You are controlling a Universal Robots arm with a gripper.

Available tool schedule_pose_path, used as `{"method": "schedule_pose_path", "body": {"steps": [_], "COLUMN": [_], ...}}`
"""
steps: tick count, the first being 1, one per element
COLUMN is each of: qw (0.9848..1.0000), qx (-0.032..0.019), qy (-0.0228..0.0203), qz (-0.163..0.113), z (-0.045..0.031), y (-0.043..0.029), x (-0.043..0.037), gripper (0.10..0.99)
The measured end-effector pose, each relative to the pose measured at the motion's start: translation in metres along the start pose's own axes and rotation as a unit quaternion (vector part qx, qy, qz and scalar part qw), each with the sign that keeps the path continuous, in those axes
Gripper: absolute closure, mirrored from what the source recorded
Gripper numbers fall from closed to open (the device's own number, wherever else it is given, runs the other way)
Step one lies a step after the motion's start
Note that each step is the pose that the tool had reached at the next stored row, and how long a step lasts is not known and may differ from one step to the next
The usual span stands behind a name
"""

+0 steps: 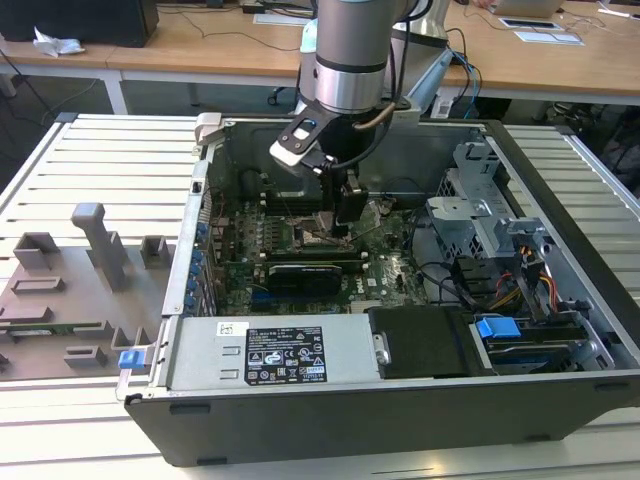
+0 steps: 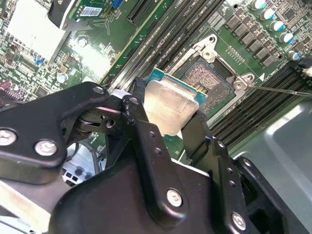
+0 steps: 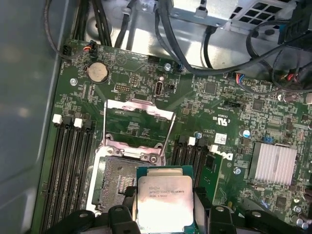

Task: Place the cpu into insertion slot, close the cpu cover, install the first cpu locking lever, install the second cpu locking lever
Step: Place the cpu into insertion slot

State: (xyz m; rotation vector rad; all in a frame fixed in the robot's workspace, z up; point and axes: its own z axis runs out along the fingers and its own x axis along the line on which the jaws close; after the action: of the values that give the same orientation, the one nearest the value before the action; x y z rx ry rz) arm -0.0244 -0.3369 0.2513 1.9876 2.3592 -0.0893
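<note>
**Robot arm holds processor over open socket**

A robot arm (image 1: 350, 50) reaches down into an open computer case (image 1: 400, 410) lying on its side on a slatted desk (image 1: 100, 160), near the middle of the exterior view. Its black gripper (image 1: 345, 215) hangs just above the green motherboard (image 1: 290, 250).

In both wrist views the gripper (image 2: 168, 114) (image 3: 163, 204) is closed on the cpu (image 2: 170, 109) (image 3: 165, 202). One dark finger presses against each of two opposite edges, and the chip's silver-grey top faces the cameras with a thin green rim showing.

The cpu sits partly over the insertion slot (image 2: 207, 78) (image 3: 114, 183). It covers one corner of the slot and leaves most of the dark contact field bare beside it.

In the first wrist view the cpu cover (image 3: 141, 104) stands swung open on the far side of the slot from the chip. Board components show through its square window. Banks of black memory slots (image 3: 73, 161) flank the socket, and a round coin battery (image 3: 96, 72) and a finned heatsink (image 3: 273, 163) also sit on the board.

Grey moulded fixtures (image 1: 90, 260) rest on the desk at the exterior view's left, right beside the case.
</note>
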Motion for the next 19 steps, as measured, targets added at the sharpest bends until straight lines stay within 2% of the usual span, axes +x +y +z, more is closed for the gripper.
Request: {"method": "schedule_pose_path", "body": {"steps": [9, 19], "qw": [0.9997, 0.9983], "qx": [0.0023, 0.0054], "qy": [-0.0017, -0.0039], "qz": [0.025, 0.058], "z": [0.0001, 0.0004], "y": [0.0, 0.0], "x": [0.0, 0.0], "gripper": [0.541, 0.541]}}
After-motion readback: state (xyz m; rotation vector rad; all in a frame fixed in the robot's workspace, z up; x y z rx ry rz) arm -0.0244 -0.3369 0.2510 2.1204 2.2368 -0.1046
